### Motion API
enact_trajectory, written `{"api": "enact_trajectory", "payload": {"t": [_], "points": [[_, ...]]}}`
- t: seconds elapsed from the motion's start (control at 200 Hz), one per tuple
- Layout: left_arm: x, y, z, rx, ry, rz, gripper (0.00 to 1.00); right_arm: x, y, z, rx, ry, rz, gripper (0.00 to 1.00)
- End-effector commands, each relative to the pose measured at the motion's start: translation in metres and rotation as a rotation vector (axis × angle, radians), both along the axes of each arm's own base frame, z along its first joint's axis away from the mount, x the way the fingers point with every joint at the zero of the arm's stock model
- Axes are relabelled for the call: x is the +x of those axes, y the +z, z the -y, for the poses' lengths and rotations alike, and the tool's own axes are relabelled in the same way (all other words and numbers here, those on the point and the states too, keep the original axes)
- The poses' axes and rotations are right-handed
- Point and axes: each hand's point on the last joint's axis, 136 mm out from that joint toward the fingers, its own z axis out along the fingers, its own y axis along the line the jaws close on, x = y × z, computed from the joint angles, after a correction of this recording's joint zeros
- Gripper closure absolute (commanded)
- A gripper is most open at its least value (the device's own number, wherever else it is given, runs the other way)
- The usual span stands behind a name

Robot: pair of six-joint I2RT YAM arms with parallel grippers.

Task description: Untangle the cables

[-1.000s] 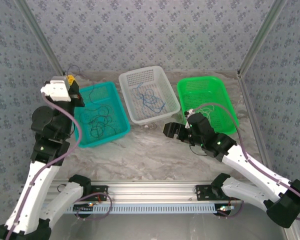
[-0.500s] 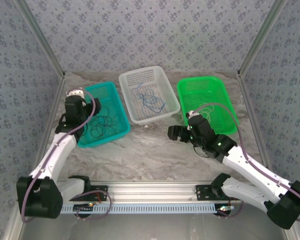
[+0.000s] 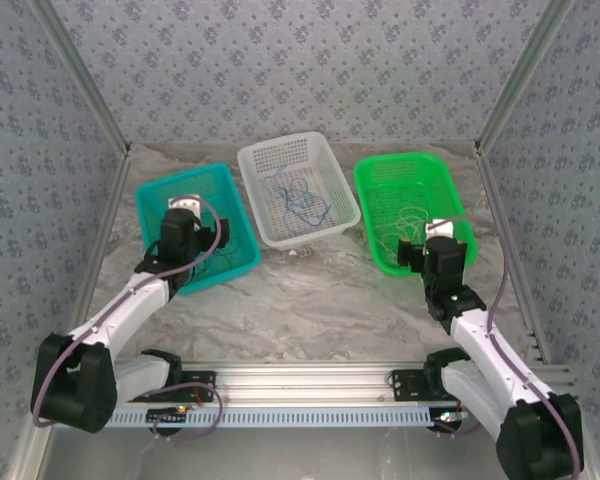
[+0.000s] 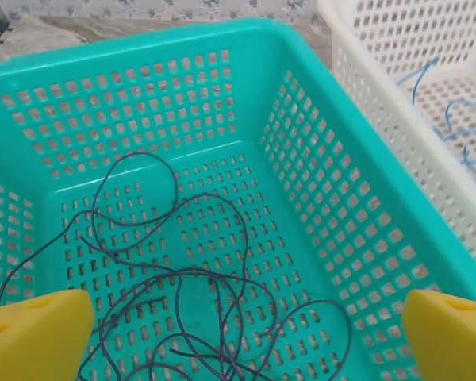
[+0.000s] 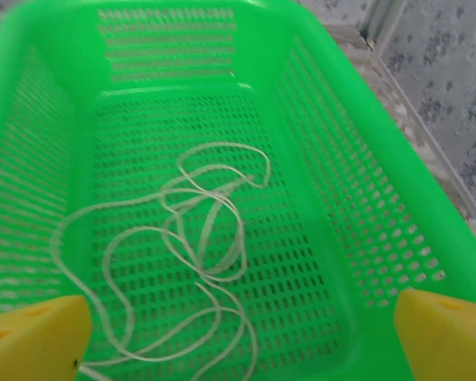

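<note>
my left hand [image 4: 242,333], spread wide and empty, hangs over the dark cables [image 4: 218,278] in the teal basket [image 4: 143,87] at the far left of the tabletop [image 3: 310,300], my right hand [image 5: 239,337] likewise over the white cable [image 5: 210,230] in the green basket [image 5: 333,182] far right, blue cables [image 3: 300,200] in the white basket [image 3: 280,146] between.

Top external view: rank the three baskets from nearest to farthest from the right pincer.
1. green basket: on the right, with the right pincer at its near end.
2. white basket: in the middle, to the pincer's left.
3. teal basket: far left, on the other side of the white one.
</note>
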Motion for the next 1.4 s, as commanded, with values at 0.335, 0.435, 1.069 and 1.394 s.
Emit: {"api": "enact_trajectory", "payload": {"t": [0.335,0.435,1.069,1.394], "points": [[0.014,-0.023,-0.018,0.13,-0.079,0.132,0.01,0.054,-0.019,0.002,-0.034,0.112,0.162,0.0],[0.019,-0.029,-0.023,0.103,-0.082,0.117,0.01,0.064,-0.029,0.0,-0.036,0.121,0.152,0.01],[0.038,-0.064,-0.058,-0.004,-0.069,0.179,0.01,0.087,-0.062,0.015,0.09,0.118,0.061,0.0],[0.038,-0.066,-0.059,-0.006,-0.068,0.151,0.0,0.087,-0.062,0.015,0.089,0.116,0.058,0.0]]}}
